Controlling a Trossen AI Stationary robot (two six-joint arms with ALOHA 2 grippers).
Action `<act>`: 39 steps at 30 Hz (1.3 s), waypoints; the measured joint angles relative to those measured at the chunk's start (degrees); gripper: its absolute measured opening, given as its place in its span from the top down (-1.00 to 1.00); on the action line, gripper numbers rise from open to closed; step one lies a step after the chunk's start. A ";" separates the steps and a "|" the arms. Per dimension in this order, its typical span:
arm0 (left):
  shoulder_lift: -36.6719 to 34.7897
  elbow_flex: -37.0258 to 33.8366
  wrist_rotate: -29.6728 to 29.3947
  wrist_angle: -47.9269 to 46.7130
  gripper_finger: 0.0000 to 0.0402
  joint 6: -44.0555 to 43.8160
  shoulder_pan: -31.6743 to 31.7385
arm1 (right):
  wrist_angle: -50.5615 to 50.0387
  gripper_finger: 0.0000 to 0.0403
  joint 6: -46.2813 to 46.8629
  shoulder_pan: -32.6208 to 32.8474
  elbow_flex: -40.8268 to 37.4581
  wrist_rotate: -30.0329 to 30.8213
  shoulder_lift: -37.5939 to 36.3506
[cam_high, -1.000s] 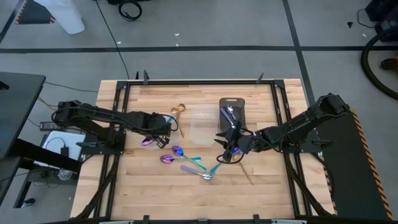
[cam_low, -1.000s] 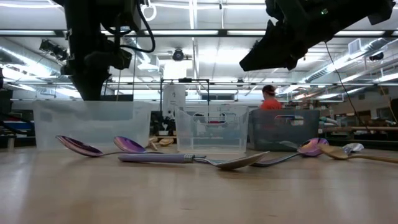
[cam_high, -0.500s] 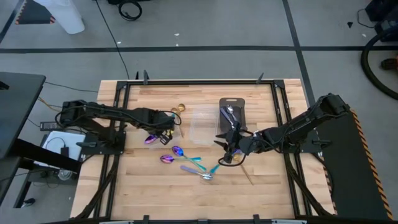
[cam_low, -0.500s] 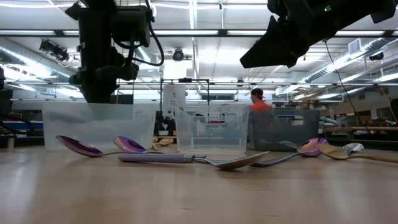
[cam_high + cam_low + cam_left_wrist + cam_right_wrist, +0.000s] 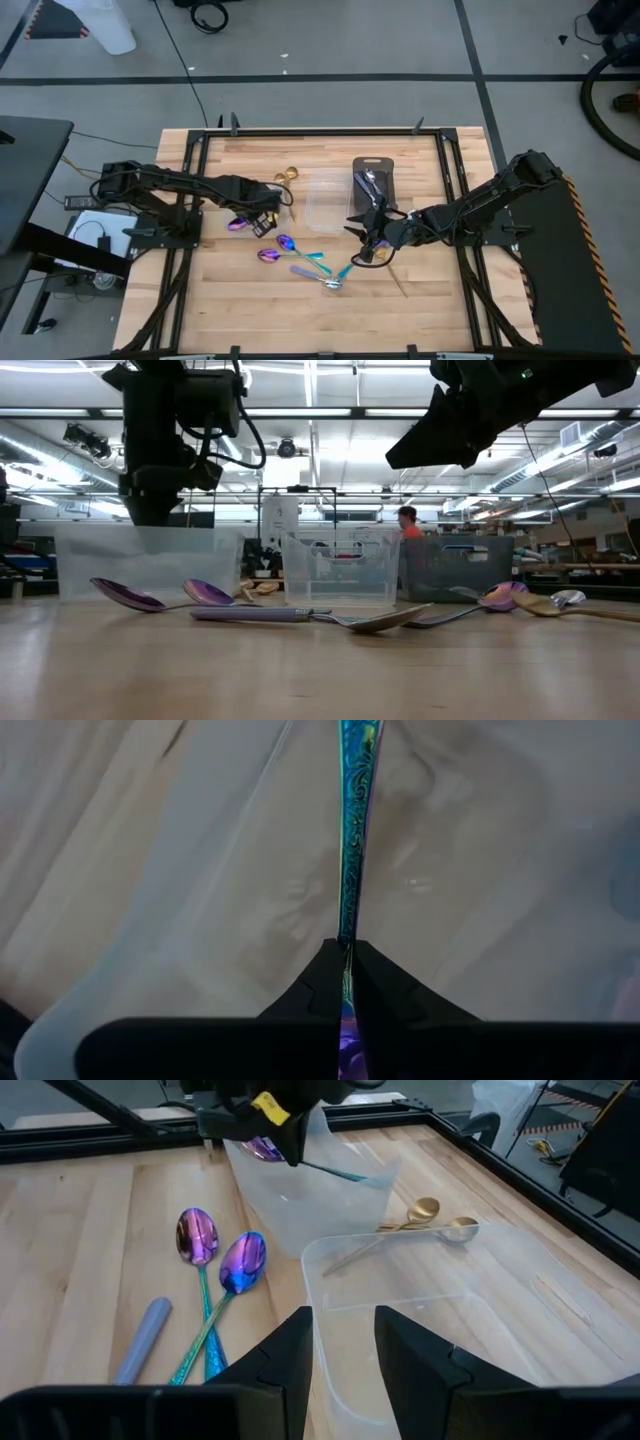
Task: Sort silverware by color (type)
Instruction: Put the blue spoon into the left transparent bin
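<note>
My left gripper (image 5: 262, 208) is shut on an iridescent spoon (image 5: 262, 1148) with a purple bowl and a teal handle. It holds the spoon over a clear container (image 5: 310, 1205) at the table's left middle. My right gripper (image 5: 368, 243) hovers open above the table's middle, with nothing between its fingers (image 5: 290, 1350). Two more iridescent spoons (image 5: 215, 1255) lie flat on the wood beside a lavender-handled utensil (image 5: 140, 1342). Gold spoons (image 5: 287, 176) lie near the far edge. Silver pieces lie in the dark tray (image 5: 373, 180). My left gripper pinches the spoon's teal handle (image 5: 347, 925) between its two fingers, close to the bowl end. The fingers point down and lie across the handle. The spoon is lifted clear and roughly level, with its bowl on one side of the fingers and its long handle (image 5: 340, 1173) reaching out over the container.
A second clear container (image 5: 325, 200) stands at the table's middle, right in front of my right gripper. A silver spoon and a teal-handled piece (image 5: 338, 278) lie toward the near side. Bare wood stretches along the near edge. A person moves in the room far behind.
My left gripper has carried the spoon a little toward the table's right edge and downward, rolling its wrist so the spoon turned. It has kept still for the last half second. My right gripper has not moved.
</note>
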 joint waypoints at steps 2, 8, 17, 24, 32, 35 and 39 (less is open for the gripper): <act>0.31 0.00 0.20 0.11 0.90 1.59 0.02 | 0.04 0.40 0.00 0.00 0.00 0.00 0.00; 0.28 0.00 1.36 0.02 0.90 -6.10 1.01 | 0.46 0.40 0.00 0.00 0.00 0.00 0.00; 0.28 0.00 1.44 0.14 0.90 -27.49 0.78 | 1.71 0.40 -0.78 0.00 -0.01 -0.48 0.00; 0.28 0.00 1.49 1.24 0.90 -40.02 0.02 | 3.16 0.40 -5.90 -0.52 0.00 0.07 0.00; 0.28 0.00 1.32 5.44 0.90 -51.69 0.02 | 4.89 0.40 -13.74 -2.76 0.00 0.04 0.00; 0.28 0.00 1.08 6.10 0.90 -52.77 0.02 | 5.13 0.40 -15.96 -3.65 0.00 -0.03 0.00; 0.26 0.00 1.08 6.06 0.90 -53.61 0.01 | 5.39 0.40 -17.97 -5.05 0.00 -2.49 0.00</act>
